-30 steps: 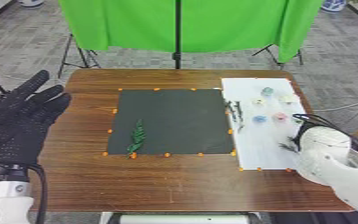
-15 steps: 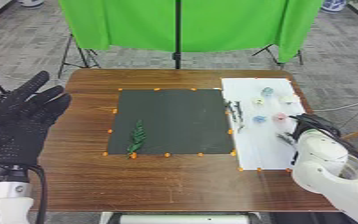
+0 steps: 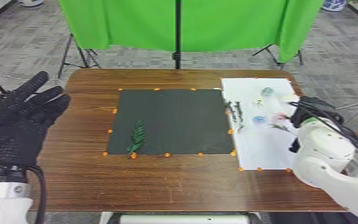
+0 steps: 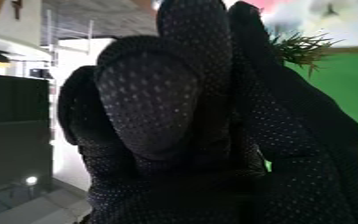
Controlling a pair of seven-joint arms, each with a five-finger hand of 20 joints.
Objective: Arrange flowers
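My right hand [image 3: 314, 111] is over the white sheet's right edge, curled round a small green sprig [image 3: 283, 128] that sticks out to its left. In the right wrist view the sprig [image 4: 302, 49] pokes out beside the fingertips of my right hand [image 4: 171, 105], its stem hidden by the glove. A leafy green stem [image 3: 138, 137] lies on the black sheet [image 3: 175, 112], at its lower left. My left hand [image 3: 17, 122] is at the table's left edge, fingers extended, holding nothing.
On the white sheet [image 3: 260, 150] are a blue flower [image 3: 259, 119], a pink flower [image 3: 279, 118], a teal flower [image 3: 267, 91], a pale yellow flower [image 3: 258, 101] and thin dark stems [image 3: 239, 111]. Orange markers edge the black sheet.
My right hand has moved away from the robot along the white sheet's right edge, and the sprig has moved with it. My left hand has kept still.
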